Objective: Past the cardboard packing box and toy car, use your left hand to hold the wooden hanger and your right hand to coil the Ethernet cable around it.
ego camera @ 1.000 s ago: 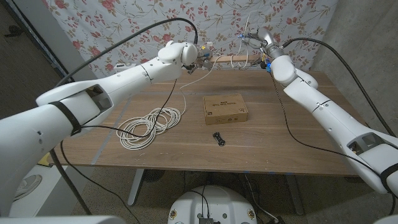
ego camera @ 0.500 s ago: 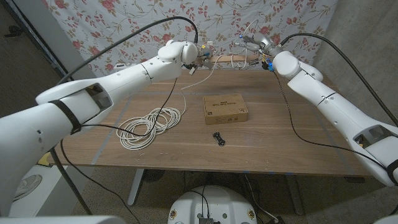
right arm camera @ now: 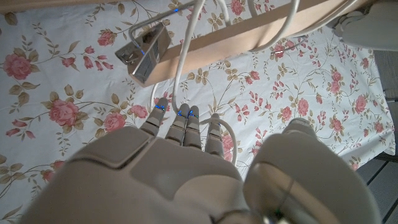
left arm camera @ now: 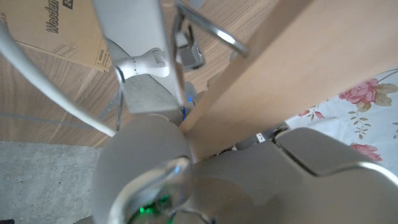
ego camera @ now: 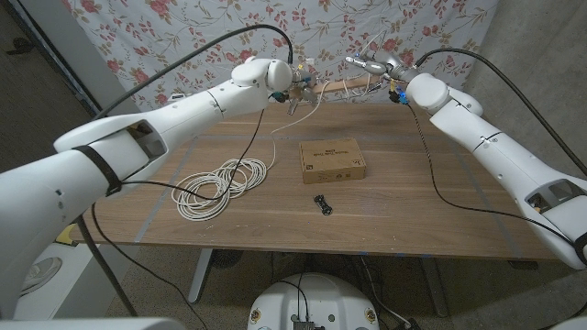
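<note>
Wooden table (ego camera: 404,197) fronts floral cloth (ego camera: 183,37); left hand (ego camera: 295,89) grips hanger (ego camera: 335,85), right hand (ego camera: 371,65) is open.

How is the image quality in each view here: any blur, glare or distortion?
Head view: evenly lit and sharp, wide-angle bending at the edges; the cardboard packing box reads clearly. Left wrist view: the wooden hanger and the left hand are close up and soft. Right wrist view: the right hand is blurred, the floral cloth sharper.
</note>
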